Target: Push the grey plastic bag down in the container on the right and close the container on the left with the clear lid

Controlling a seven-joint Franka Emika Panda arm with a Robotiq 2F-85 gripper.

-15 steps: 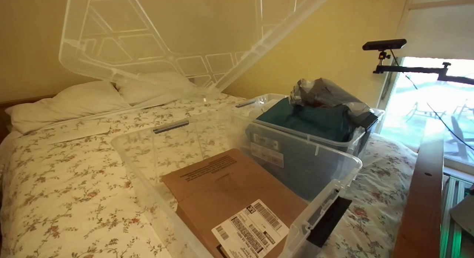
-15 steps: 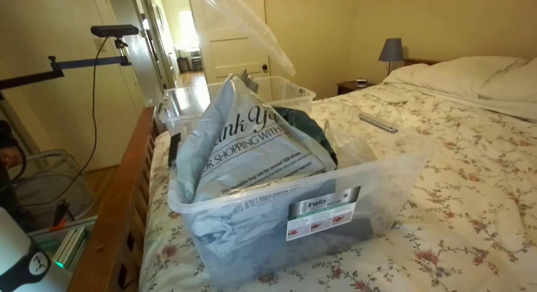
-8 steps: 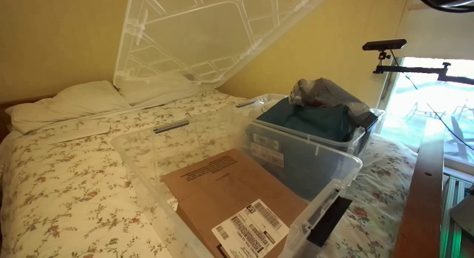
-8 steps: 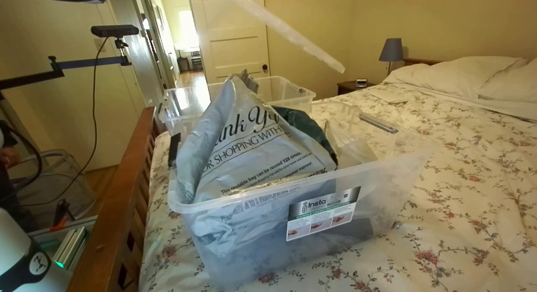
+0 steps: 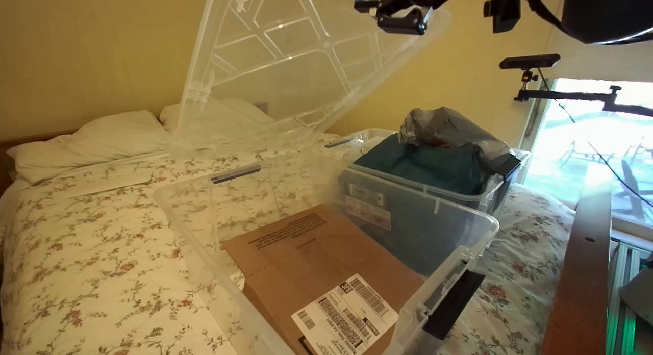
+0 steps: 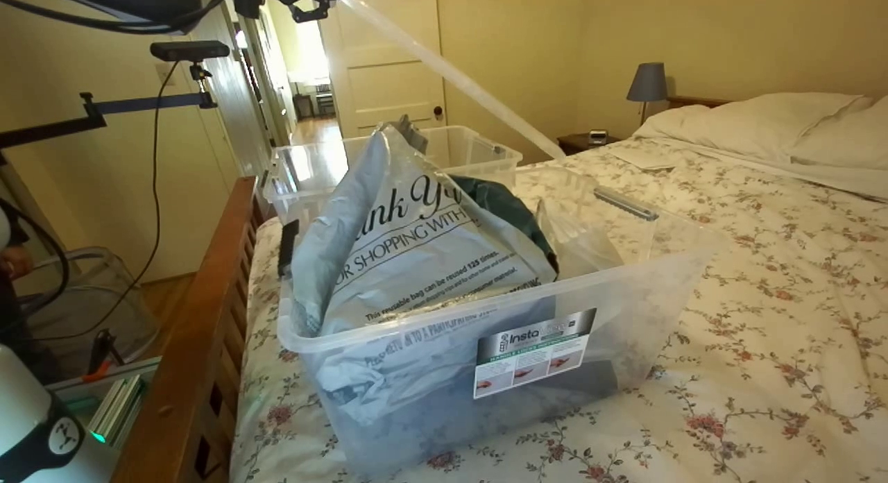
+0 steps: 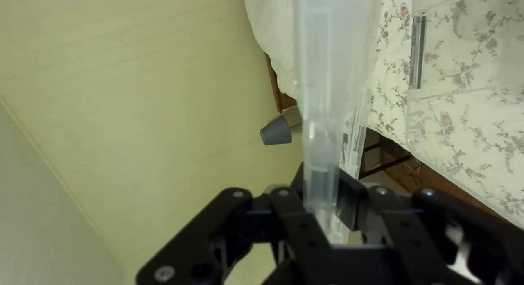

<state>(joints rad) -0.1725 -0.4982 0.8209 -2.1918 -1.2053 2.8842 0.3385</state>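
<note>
In an exterior view, the near container stands on the bedspread with a box lying in it. From there, the neighbouring container sits just beside at two o'clock, a bag rising above its rim next to a bundle. The lid hangs tilted at twelve o'clock, its upper edge between the jaws; whether its lower edge touches the bedspread, I cannot tell. Two pillows lie behind at ten o'clock, and the footboard runs along three o'clock.
</note>
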